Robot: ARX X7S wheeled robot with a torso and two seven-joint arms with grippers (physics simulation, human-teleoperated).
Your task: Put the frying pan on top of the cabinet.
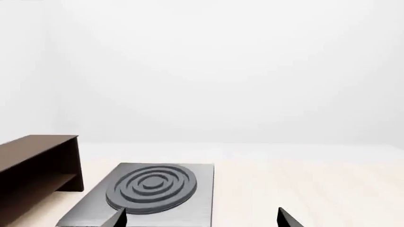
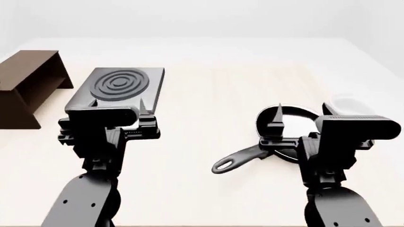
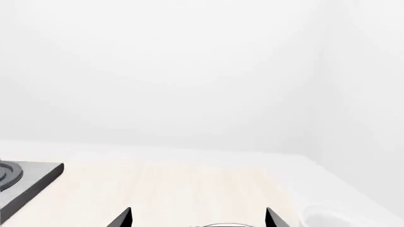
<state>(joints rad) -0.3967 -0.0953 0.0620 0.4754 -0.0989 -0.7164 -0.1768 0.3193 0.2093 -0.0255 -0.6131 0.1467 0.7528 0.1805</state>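
- Left tool (image 1: pixel 202 218) shows only its two fingertips, spread wide apart with nothing between them; beyond lie the grey hotplate (image 1: pixel 154 187) and the cabinet (image 1: pixel 38 163), dark brown, flat-topped, hollow-fronted.
- From the head view, the frying pan (image 2: pixel 284 130) sits on the worktop (image 2: pixel 208 94) at the robot's right, well apart from the cabinet. It is round, black-rimmed and white inside, with its long handle (image 2: pixel 243 158) pointing toward the robot.
- Rigid and probably weighty, it likely tips if gripped far out; the handle near the bowl seems the best hold.
- Right tool (image 3: pixel 198 218) hangs over the pan, spread and empty.
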